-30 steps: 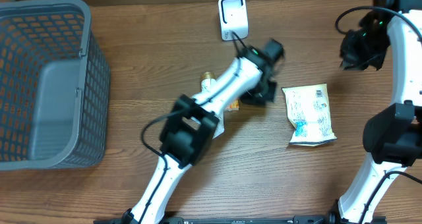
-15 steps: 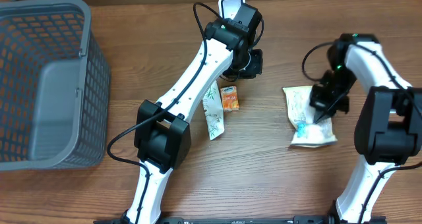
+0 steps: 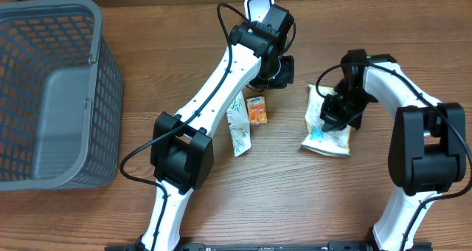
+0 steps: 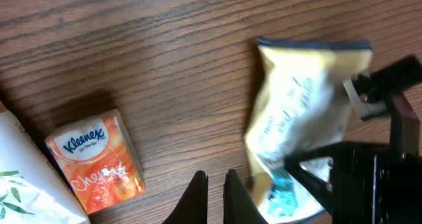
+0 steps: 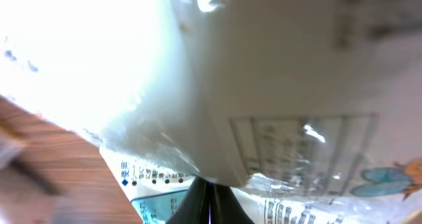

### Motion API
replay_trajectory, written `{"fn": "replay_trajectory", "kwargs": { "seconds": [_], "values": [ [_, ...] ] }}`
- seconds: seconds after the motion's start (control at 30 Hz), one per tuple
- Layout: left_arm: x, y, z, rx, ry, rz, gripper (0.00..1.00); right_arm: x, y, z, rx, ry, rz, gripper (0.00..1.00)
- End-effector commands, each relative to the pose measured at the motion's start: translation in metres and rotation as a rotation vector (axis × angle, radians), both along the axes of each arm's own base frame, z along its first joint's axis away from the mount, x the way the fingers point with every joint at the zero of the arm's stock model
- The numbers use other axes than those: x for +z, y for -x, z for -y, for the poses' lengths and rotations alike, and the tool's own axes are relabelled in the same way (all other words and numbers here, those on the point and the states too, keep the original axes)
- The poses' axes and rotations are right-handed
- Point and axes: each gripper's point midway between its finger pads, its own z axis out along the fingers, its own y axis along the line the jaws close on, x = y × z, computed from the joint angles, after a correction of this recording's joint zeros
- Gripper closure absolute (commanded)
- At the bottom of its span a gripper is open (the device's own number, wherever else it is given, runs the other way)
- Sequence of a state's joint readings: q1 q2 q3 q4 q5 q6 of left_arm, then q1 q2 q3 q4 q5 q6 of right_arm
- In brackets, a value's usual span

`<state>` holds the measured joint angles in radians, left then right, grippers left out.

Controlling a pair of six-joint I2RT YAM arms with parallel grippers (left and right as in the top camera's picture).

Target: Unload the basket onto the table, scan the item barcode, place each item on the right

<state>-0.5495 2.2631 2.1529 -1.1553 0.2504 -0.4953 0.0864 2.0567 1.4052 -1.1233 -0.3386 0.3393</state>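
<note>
Arms crowd the overhead view: the right pincer, closed and pressing on the pouch, hides its middle; it lies right of centre on the worktop, long axis far-to-near. Left wrist: we see the left pincer closed, empty, bases cut off. Right wrist: glare washes out the pouch's print.

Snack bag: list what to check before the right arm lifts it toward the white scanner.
1. Grip: right gripper holding the snack bag: not ok, it only presses on it.
2. Barcode face located on the bag: cannot tell.
3. The left gripper shut and holding nothing: ok.
4. Way to the white scanner free: not ok, the left arm sits in front of it.
5. Kleenex pack apart from the bag: ok.
</note>
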Motion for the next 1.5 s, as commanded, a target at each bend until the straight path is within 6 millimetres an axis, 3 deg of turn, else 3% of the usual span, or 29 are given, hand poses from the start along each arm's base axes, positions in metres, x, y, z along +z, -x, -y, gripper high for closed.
{"fn": "replay_trajectory", "kwargs": {
  "seconds": [0.0, 0.07, 0.13, 0.17, 0.23, 0.33, 0.4, 0.43, 0.53, 0.57, 0.7, 0.77, 1.1, 1.23, 1.33, 1.4, 1.47],
  "values": [
    [-0.004, 0.001, 0.001, 0.006, 0.003, -0.015, 0.96, -0.023, -0.006, -0.018, 0.008, -0.041, 0.011, 0.96],
    [-0.004, 0.001, 0.0, 0.009, -0.001, -0.014, 0.96, -0.014, -0.015, -0.025, 0.014, -0.058, 0.037, 0.95],
    [-0.005, 0.0, -0.003, 0.015, -0.009, -0.014, 0.96, -0.003, -0.022, -0.025, 0.041, -0.062, 0.053, 0.81],
    [-0.006, 0.0, -0.008, 0.022, -0.022, -0.021, 0.96, 0.01, -0.028, -0.019, 0.047, -0.049, 0.059, 0.69],
    [-0.008, 0.002, -0.015, 0.032, -0.037, -0.042, 0.96, 0.038, -0.04, -0.002, 0.025, -0.015, 0.064, 0.67],
    [-0.007, 0.009, -0.013, 0.021, -0.006, -0.083, 0.96, 0.074, -0.053, 0.017, 0.045, -0.013, 0.103, 0.46],
    [-0.004, 0.018, -0.001, -0.012, 0.058, -0.124, 0.96, 0.086, -0.057, 0.033, 0.024, 0.011, 0.111, 0.46],
    [-0.003, 0.025, 0.006, -0.043, 0.085, -0.142, 0.96, 0.086, -0.056, 0.036, 0.016, 0.014, 0.106, 0.48],
    [-0.011, 0.043, 0.024, -0.092, 0.083, -0.159, 0.96, 0.079, -0.033, 0.042, 0.015, 0.009, 0.01, 0.85],
    [-0.014, 0.044, 0.03, -0.105, 0.086, -0.146, 0.96, 0.076, -0.025, 0.042, 0.025, 0.007, -0.02, 0.9],
    [-0.02, 0.035, 0.056, -0.135, 0.136, -0.058, 0.96, 0.053, 0.011, 0.027, 0.113, -0.005, -0.134, 0.92],
    [-0.029, 0.023, 0.056, -0.071, 0.124, -0.026, 0.96, 0.04, 0.025, 0.018, 0.139, -0.004, -0.169, 0.92],
    [-0.094, 0.004, 0.066, -0.048, 0.126, -0.016, 0.96, 0.0, 0.049, 0.007, 0.134, 0.009, -0.21, 0.88],
    [-0.122, -0.002, 0.051, -0.019, 0.061, -0.026, 0.96, -0.012, 0.053, 0.009, 0.122, 0.021, -0.208, 0.88],
    [-0.131, -0.015, 0.024, 0.033, -0.024, -0.009, 0.96, -0.014, 0.053, 0.014, 0.111, 0.06, -0.212, 0.89],
    [-0.124, -0.024, 0.01, 0.065, -0.038, -0.004, 0.96, -0.012, 0.052, 0.016, 0.111, 0.074, -0.211, 0.91],
    [-0.101, -0.041, -0.006, 0.107, -0.016, 0.01, 0.96, -0.007, 0.049, 0.021, 0.115, 0.097, -0.211, 0.89]
  ]
}}
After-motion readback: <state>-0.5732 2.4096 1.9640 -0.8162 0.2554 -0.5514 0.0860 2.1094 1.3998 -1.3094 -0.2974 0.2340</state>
